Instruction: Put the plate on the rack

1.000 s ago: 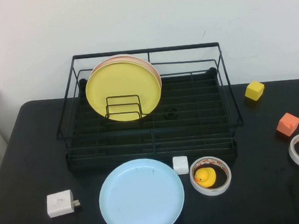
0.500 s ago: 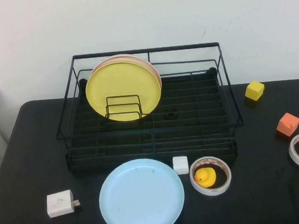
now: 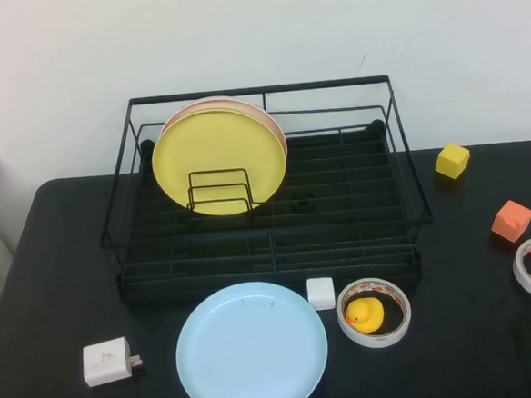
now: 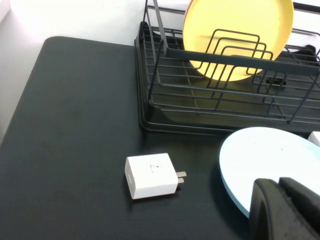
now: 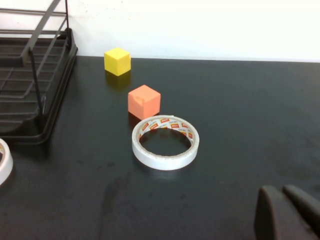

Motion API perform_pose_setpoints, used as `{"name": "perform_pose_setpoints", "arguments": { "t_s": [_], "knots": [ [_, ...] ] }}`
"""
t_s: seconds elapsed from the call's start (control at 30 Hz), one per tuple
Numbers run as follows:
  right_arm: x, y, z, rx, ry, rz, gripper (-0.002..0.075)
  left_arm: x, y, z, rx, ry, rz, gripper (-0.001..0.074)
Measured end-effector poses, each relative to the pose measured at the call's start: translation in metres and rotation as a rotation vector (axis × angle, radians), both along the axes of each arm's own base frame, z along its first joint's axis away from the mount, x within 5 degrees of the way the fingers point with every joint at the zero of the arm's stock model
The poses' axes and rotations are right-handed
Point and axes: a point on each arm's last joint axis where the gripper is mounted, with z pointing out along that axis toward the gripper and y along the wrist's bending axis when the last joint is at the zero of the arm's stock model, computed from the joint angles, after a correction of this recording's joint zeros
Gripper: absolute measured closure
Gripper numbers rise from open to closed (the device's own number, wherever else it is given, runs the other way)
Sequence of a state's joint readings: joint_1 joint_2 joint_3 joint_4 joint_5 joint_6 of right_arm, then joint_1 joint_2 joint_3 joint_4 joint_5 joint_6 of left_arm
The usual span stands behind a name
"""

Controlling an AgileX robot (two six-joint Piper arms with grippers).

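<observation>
The light blue plate [image 3: 251,350] lies flat on the black table near the front edge, just in front of the black wire rack [image 3: 269,253]. The rack holds a yellow plate [image 3: 218,161] upright in its dividers, with a pale pink plate [image 3: 277,125] behind it. Neither gripper shows in the high view. In the left wrist view my left gripper [image 4: 280,202] is shut and empty, hovering over the near edge of the blue plate [image 4: 270,160], with the rack [image 4: 150,100] beyond. My right gripper [image 5: 286,210] is shut and empty above bare table at the right.
A white charger [image 3: 106,361] lies left of the blue plate. A white cube [image 3: 320,293] and a tape roll [image 3: 347,325] ringing a yellow duck [image 3: 364,314] sit to its right. A yellow cube [image 3: 451,160], an orange cube [image 3: 511,220] and another tape roll [image 3: 522,277] lie at the right.
</observation>
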State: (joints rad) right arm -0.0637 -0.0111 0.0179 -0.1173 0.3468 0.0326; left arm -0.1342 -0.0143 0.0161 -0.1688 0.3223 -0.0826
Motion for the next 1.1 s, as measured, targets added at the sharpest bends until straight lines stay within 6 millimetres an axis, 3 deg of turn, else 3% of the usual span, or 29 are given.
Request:
{"name": "perform_pose_setpoints", "arguments": {
  "t_s": [0.27,0.73,0.97,1.1],
  "knots": [
    [0.004,0.001,0.009,-0.020,-0.130,0.014,0.0728,0.003,0.002,0.012,-0.021,-0.142,0.023,0.0737],
    [-0.005,0.009,0.070,-0.079,-0.815,0.091,0.0728,-0.009,0.013,0.071,-0.190,-0.810,0.122,0.0737],
    [-0.010,0.008,0.078,-0.135,-0.917,0.072,0.0728,-0.011,0.014,0.075,-0.241,-0.854,0.124,0.0737],
    [-0.009,0.006,0.085,-0.138,-0.862,0.056,0.0728,-0.010,0.010,0.088,-0.221,-0.690,0.090,0.0737]
  ]
}}
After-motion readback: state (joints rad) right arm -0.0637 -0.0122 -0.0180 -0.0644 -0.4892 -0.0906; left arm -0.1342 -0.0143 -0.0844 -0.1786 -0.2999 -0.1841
